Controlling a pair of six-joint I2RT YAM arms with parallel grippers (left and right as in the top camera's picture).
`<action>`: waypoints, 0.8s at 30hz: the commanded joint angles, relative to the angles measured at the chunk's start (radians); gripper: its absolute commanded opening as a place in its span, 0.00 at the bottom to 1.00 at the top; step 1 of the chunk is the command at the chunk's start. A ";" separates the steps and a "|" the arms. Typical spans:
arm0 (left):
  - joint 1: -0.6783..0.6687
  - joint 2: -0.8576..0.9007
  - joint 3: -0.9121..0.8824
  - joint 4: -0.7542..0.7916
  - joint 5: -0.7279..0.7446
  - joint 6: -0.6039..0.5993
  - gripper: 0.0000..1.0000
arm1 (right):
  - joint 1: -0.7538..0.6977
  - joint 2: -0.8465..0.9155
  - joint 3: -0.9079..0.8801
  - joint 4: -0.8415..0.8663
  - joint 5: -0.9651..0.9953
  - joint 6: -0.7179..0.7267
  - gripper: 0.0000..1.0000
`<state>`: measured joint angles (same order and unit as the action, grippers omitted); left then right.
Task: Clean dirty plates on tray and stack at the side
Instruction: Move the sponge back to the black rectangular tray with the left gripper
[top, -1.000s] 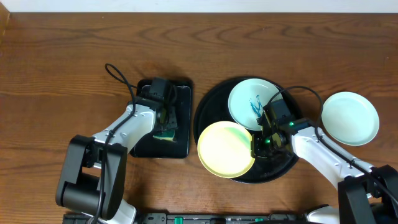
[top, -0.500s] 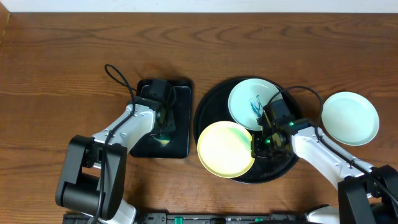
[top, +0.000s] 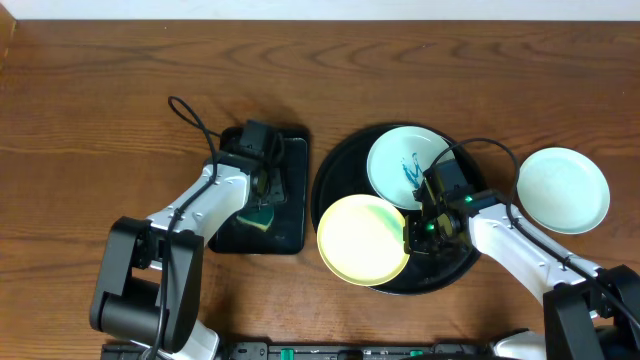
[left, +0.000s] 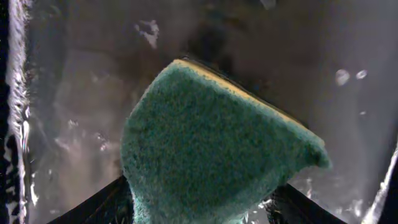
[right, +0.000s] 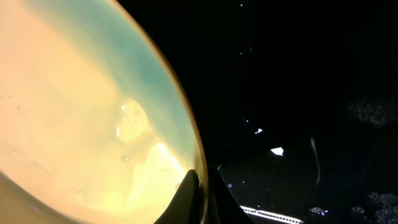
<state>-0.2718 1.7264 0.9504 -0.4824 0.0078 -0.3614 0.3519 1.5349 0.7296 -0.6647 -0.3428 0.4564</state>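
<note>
- Overhead: we see the left gripper (top: 257, 198) above the small tray (top: 293, 215), at the sponge (top: 258, 216). The right gripper (top: 417, 232) meets the yellow plate's (top: 362, 240) right edge. That plate overlaps the tray's (top: 320, 190) near-left rim. The stained plate (top: 400, 165) lies far in the tray, and the mint plate (top: 563, 190) lies right of it.
- Left wrist: we find the fingers (left: 93, 208) part open around the sponge.
- Right wrist: the fingers (right: 189, 193) pinch the yellow plate's rim.

Bright, even overhead view, soft shadows; dim wrist views, white glints on the tray (right: 298, 74)
</note>
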 joint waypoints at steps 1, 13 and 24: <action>0.003 0.002 0.021 0.009 -0.021 0.013 0.65 | 0.010 0.001 -0.005 -0.001 -0.001 0.003 0.05; 0.003 0.002 0.016 0.003 -0.021 0.013 0.07 | 0.010 0.001 -0.005 -0.001 -0.001 0.003 0.02; 0.003 0.002 0.014 -0.045 -0.020 0.013 0.61 | 0.010 0.000 -0.005 -0.001 -0.002 -0.002 0.01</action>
<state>-0.2714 1.7264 0.9504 -0.5083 -0.0032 -0.3546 0.3519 1.5349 0.7296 -0.6643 -0.3431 0.4576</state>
